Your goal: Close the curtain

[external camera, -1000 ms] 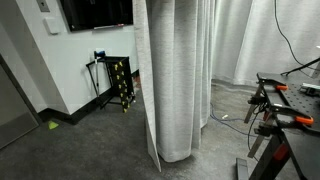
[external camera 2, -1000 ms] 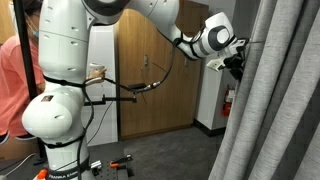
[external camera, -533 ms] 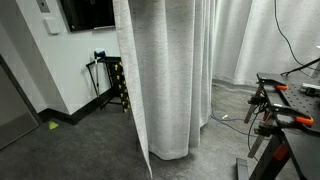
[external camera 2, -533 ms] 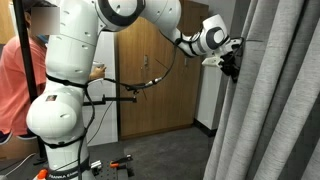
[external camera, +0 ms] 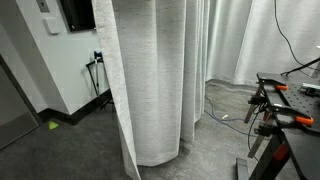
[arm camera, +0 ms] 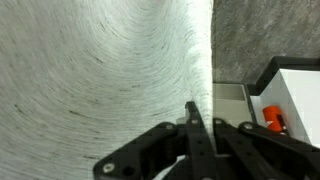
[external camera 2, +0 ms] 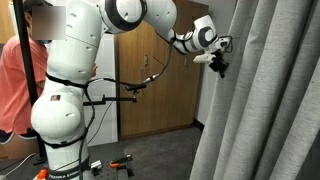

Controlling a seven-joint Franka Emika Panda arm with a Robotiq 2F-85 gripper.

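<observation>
The curtain [external camera: 150, 80] is a tall light grey-white fabric with deep vertical folds, hanging to the floor. It fills the right side of an exterior view [external camera 2: 270, 100] and most of the wrist view [arm camera: 90, 70]. My gripper [external camera 2: 219, 62] is high up at the curtain's leading edge. In the wrist view the black fingers [arm camera: 193, 125] are pressed together with the curtain's edge between them.
A wall TV [external camera: 78, 12] and a black stand [external camera: 98, 70] sit behind the curtain's edge. Whiter sheer curtains [external camera: 270, 40] hang further back. A bench with clamps [external camera: 285, 100] is at the right. Wooden doors [external camera 2: 160, 90] stand behind the arm.
My gripper has pulled the curtain's leading edge sideways. In one exterior view the fabric has spread left, covering more of the TV and stand.
</observation>
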